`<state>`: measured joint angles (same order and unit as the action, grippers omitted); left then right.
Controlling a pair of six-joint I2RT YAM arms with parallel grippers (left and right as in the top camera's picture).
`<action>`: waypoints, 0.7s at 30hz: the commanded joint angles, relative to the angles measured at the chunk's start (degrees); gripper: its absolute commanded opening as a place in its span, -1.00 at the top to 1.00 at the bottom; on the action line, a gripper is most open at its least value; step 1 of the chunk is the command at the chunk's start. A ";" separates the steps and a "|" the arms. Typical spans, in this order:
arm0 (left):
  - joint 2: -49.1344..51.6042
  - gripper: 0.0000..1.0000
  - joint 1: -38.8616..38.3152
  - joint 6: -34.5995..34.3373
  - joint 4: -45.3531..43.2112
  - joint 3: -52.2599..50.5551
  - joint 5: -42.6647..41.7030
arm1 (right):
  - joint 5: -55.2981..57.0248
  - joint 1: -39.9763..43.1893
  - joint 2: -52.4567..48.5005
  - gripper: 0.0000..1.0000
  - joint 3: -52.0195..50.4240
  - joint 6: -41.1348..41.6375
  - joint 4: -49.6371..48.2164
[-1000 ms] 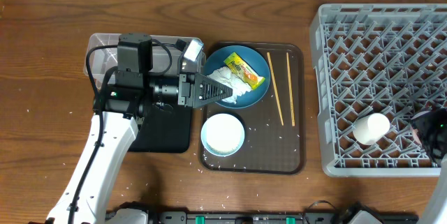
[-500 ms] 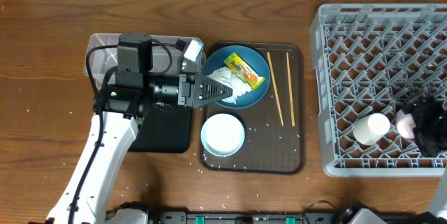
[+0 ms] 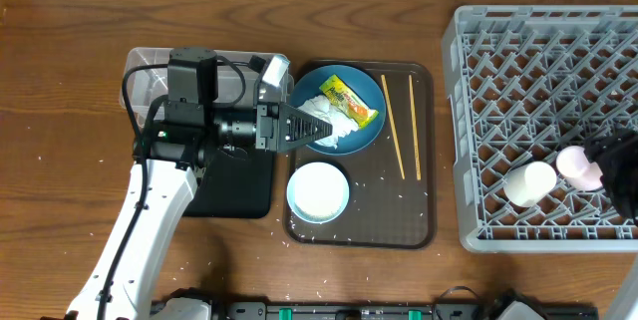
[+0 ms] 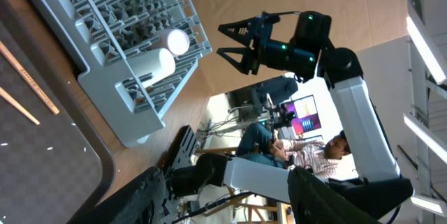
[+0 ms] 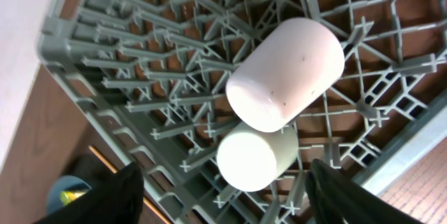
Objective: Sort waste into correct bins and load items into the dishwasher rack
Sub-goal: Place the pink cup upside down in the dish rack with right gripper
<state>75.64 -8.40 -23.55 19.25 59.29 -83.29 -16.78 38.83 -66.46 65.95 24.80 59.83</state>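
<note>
The pink cup (image 3: 576,165) lies on its side in the grey rack (image 3: 518,61), beside the white cup (image 3: 530,182). Both show in the right wrist view, pink (image 5: 286,74) above white (image 5: 255,158). My right gripper (image 3: 613,170) is open and empty just right of the pink cup. My left gripper (image 3: 317,128) is open over the crumpled tissue (image 3: 324,121) on the dark-blue plate (image 3: 367,133). The snack wrapper (image 3: 349,101) lies on the plate too. The white bowl (image 3: 318,190) and two chopsticks (image 3: 394,141) rest on the brown tray (image 3: 399,215).
A clear tub (image 3: 145,71) and a black tray (image 3: 239,195) sit under my left arm, left of the brown tray. Loose rice grains (image 3: 329,235) are scattered on the brown tray and the table in front of it.
The pink cup came into view in the rack under my right gripper, then the gripper let it go and drew back to the right. The left arm has not moved.
</note>
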 commanded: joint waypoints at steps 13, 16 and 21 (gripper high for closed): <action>-0.09 -0.20 -0.04 0.55 0.39 0.90 0.42 | 7.72 -7.72 -13.31 0.97 -1.33 5.40 -6.12; -0.09 -0.20 -0.04 0.57 0.39 0.90 0.42 | 10.01 -6.93 -15.45 0.97 -1.33 5.40 -6.23; -0.09 -0.20 -0.04 0.57 0.39 0.90 0.42 | 13.57 -3.15 -14.84 0.98 -1.29 5.62 -4.70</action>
<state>75.64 -8.40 -23.55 19.51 59.29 -82.91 -7.07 32.99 -82.46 64.75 29.26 54.81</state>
